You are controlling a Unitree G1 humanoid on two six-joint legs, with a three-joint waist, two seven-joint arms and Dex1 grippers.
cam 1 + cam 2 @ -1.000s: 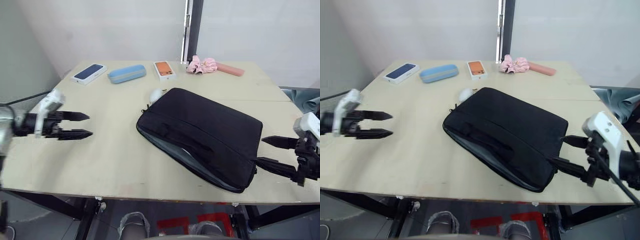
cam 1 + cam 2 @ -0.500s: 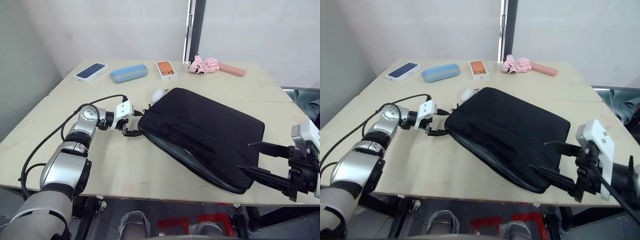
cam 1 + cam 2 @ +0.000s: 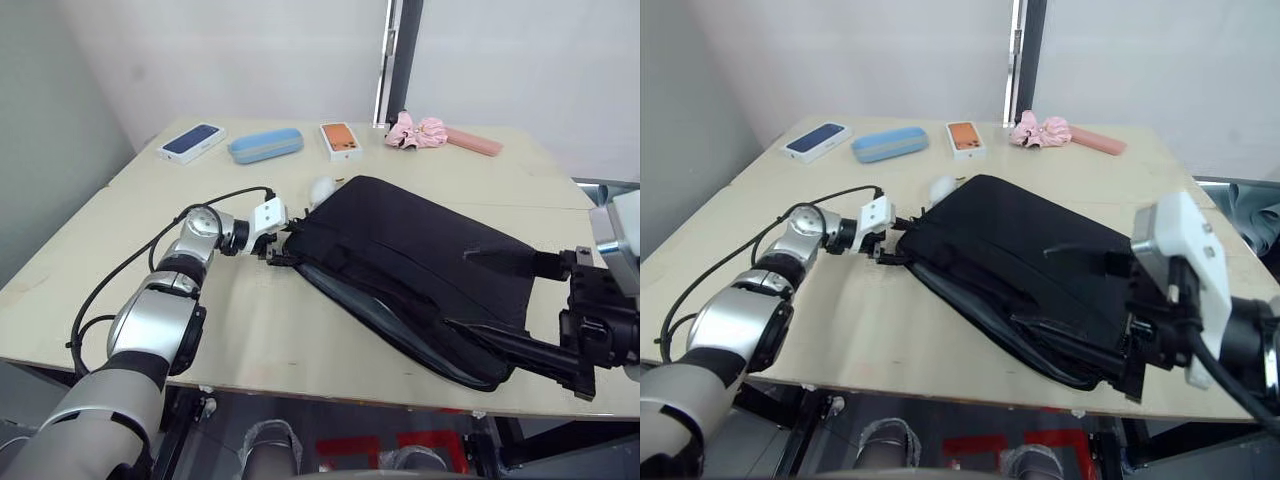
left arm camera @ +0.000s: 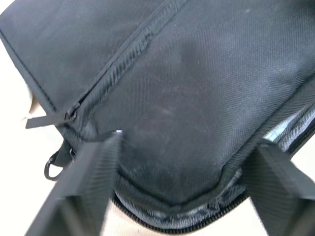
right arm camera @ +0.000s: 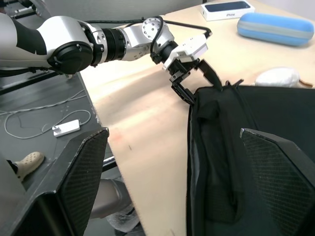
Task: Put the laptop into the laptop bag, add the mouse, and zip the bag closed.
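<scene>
Table [image 3: 250, 330] holds the bag [image 3: 420, 270] lying diagonally; left gripper [image 3: 281, 244], open, straddles its far-left corner; right gripper [image 3: 500, 300], open, spans, apparently, its near-right end.

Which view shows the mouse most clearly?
The left eye view: the mouse lies mostly in view on the table beside the bag. The right eye view shows it similarly; the right wrist view shows it partly behind the bag's edge.

Black laptop bag [image 3: 420, 275] with grey lining, white mouse [image 3: 321, 188], beige table [image 3: 250, 330].
</scene>
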